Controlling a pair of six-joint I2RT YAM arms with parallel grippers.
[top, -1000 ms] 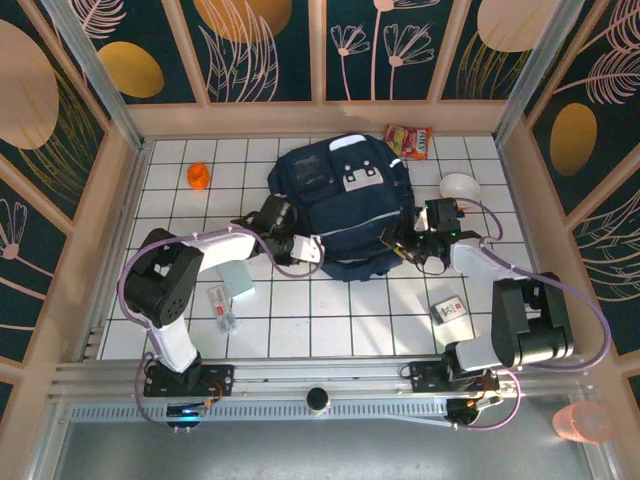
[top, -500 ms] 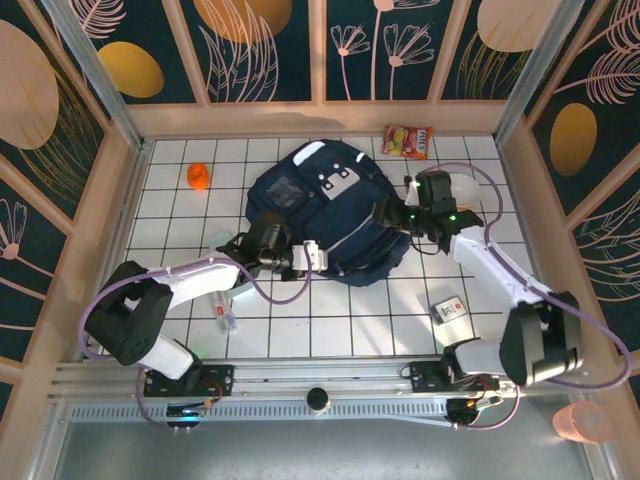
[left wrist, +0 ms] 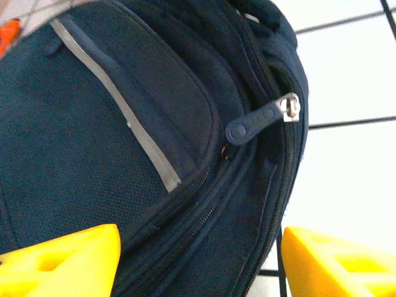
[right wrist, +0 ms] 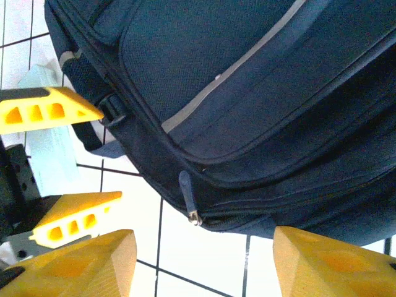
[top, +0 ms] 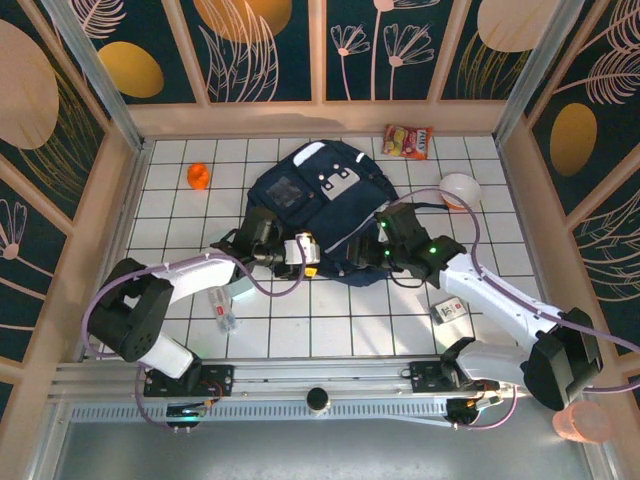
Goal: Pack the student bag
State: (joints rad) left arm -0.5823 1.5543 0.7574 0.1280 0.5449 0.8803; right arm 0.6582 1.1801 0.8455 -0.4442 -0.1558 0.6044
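Note:
The student bag (top: 322,205), a navy backpack with thin white trim, lies flat mid-table. My left gripper (top: 308,260) is at its near left edge, open; in the left wrist view the yellow fingertips (left wrist: 62,260) stand wide on either side of the bag's zipped seam (left wrist: 204,216), below a zipper pull (left wrist: 260,117). My right gripper (top: 373,250) is at the near edge of the bag, facing the left one. It (right wrist: 204,263) is open, with nothing between its fingers, just short of a zipper pull (right wrist: 189,198).
A light blue box (top: 240,285) and a clear packet (top: 223,308) lie near left of the bag. An orange object (top: 198,176) sits far left, a snack packet (top: 409,141) far right, a white bowl (top: 459,189) right, and a small card box (top: 449,309) near right.
My left gripper has opened at the bag's edge. The right arm has swung from the bag's right side round to its near edge. The bag slid and turned slightly left earlier.

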